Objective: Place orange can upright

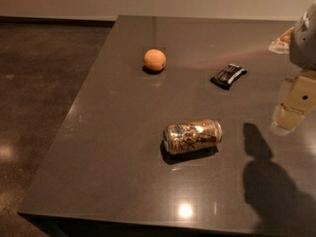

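Note:
The orange can [192, 136] is shiny orange-gold with dark graphics. It lies on its side on the dark grey table [123, 172], a little right of the table's middle, with its silver top facing left. My gripper [290, 113] hangs above the table at the right edge of the camera view, to the right of the can and apart from it. It holds nothing that I can see. Its shadow falls on the table right of the can.
A round matte orange fruit [154, 59] sits farther back on the table. A small flat black packet [228, 75] lies back right. The table's left and front edges drop to a dark floor [39, 83]. A wall runs along the back.

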Controlling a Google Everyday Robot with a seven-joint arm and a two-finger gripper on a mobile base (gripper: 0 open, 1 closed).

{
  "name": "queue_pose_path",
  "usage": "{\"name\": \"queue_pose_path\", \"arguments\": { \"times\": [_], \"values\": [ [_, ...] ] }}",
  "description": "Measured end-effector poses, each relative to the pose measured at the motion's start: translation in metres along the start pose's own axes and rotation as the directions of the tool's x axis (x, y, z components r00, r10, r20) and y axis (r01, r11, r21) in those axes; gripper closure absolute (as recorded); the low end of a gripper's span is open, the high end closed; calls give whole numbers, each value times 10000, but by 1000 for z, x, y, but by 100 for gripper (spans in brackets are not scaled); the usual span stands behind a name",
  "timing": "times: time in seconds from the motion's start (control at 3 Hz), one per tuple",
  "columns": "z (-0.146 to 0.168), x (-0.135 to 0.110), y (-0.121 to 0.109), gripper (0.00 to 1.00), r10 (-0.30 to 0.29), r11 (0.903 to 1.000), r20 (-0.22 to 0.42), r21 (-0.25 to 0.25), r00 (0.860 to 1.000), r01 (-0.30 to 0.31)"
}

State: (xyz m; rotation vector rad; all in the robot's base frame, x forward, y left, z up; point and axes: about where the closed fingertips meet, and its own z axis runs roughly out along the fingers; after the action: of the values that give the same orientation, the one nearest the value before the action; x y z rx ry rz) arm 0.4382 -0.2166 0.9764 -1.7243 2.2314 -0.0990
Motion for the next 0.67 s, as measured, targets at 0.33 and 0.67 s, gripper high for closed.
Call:
{"name": "queue_pose_path", "arguments": {
  "times": [0.33,0.67],
  "values": [
    [0,0,0,0,0,10000,1,2,10000,0],
    [6,-10,-1,0,-416,9991,53,-105,9991,416]
  ]
}}
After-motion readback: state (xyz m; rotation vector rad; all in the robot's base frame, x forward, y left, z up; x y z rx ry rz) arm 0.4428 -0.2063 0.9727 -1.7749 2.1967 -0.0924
